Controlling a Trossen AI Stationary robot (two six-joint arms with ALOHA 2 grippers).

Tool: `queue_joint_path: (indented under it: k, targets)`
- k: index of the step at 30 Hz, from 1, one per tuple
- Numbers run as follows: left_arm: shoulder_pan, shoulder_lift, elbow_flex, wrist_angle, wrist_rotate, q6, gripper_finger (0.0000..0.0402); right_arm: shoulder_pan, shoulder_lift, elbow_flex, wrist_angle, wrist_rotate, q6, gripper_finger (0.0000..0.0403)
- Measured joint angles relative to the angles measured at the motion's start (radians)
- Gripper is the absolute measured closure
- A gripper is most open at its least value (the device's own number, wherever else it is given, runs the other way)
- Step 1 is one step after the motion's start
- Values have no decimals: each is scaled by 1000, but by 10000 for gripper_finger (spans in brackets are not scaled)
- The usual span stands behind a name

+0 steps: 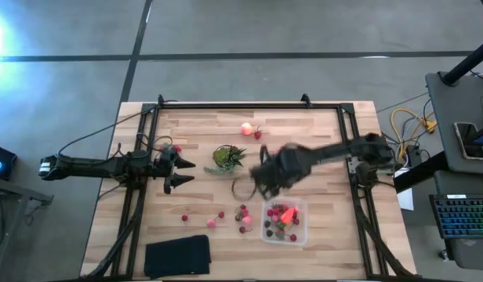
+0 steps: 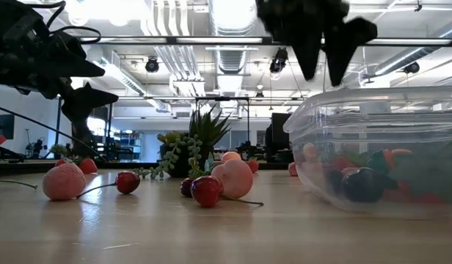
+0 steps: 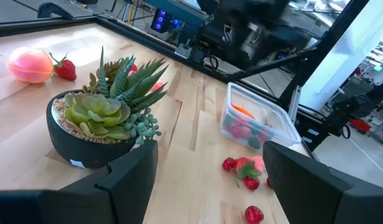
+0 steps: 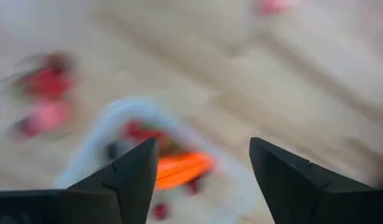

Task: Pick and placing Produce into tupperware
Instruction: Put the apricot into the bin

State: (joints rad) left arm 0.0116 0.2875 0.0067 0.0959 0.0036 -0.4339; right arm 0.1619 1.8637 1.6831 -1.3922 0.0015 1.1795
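The clear tupperware point(image 1: 304, 229) stands on the table's near right part, with an orange-red piece point(image 1: 287, 212) and dark berries inside. My right gripper point(image 1: 261, 188) hovers open just above its far left corner, holding nothing; in the right wrist view the gripper point(image 4: 202, 143) looks down on the box point(image 4: 110, 118). Several loose red and pink berries point(image 1: 243, 213) lie left of the box. A peach-pink round piece point(image 1: 246, 129) and a strawberry point(image 1: 259, 133) lie toward the far edge. My left gripper point(image 1: 188, 172) waits open at the left, facing the plant pot.
A dark pot with a green succulent point(image 1: 228, 159) stands mid-table between the two grippers, close before my left gripper point(image 3: 210, 149). A flat black pad point(image 1: 177, 256) lies at the near edge. Black frame rails run along the table's left, right and far sides.
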Motion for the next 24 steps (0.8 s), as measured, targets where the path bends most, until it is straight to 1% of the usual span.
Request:
queue_joint_path:
  k: [2, 4, 6, 8, 10, 12, 15, 18, 24]
  targets:
    - [0, 0, 0, -1, 0, 0, 125, -75, 1, -17, -83, 19, -22, 160]
    - [0, 0, 0, 1, 0, 0, 125, -150, 0, -55, -81, 26, -71, 162]
    - [0, 0, 0, -1, 0, 0, 125, -216, 0, -100, 15, 8, -156, 164]
    - [0, 0, 0, 0, 0, 0, 125, -264, 2, -145, 147, -5, -239, 168]
    - [0, 0, 0, 0, 0, 0, 125, -311, 1, -191, 246, -48, -277, 172]
    - [0, -1, 0, 0, 0, 0, 125, -352, 1, -243, 302, -77, -291, 176]
    - [0, -1, 0, 0, 0, 0, 125, -393, 2, -307, 308, -77, -314, 180]
    - [0, -1, 0, 0, 0, 0, 125, -406, -5, -358, 320, -79, -350, 182]
    - [0, -1, 0, 0, 0, 0, 125, -418, -3, -449, 458, -82, -376, 182]
